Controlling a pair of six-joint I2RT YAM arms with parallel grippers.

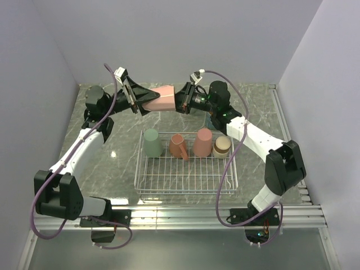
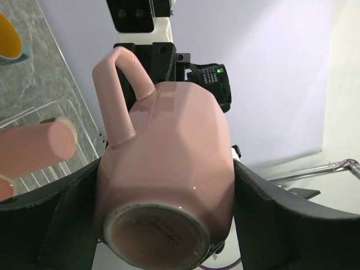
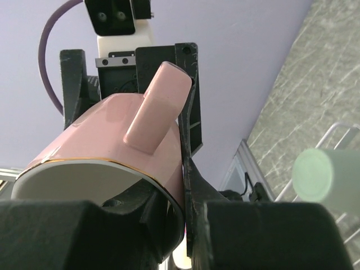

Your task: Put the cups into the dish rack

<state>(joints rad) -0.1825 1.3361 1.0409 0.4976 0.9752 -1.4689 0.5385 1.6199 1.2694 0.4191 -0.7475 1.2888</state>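
A pink mug with a handle hangs in the air over the back of the table, held between both arms. My left gripper has its fingers pressed on the two sides of the mug's body, base toward its camera. My right gripper is shut on the mug's rim, one finger inside and one outside. In the white wire dish rack stand a sage green cup, a salmon mug, a pink cup and a short brownish cup.
A blue cup with a yellow inside stands on the marble table behind the rack, mostly hidden by the right arm in the top view. Grey walls close in the table on three sides. A metal rail runs along the right edge.
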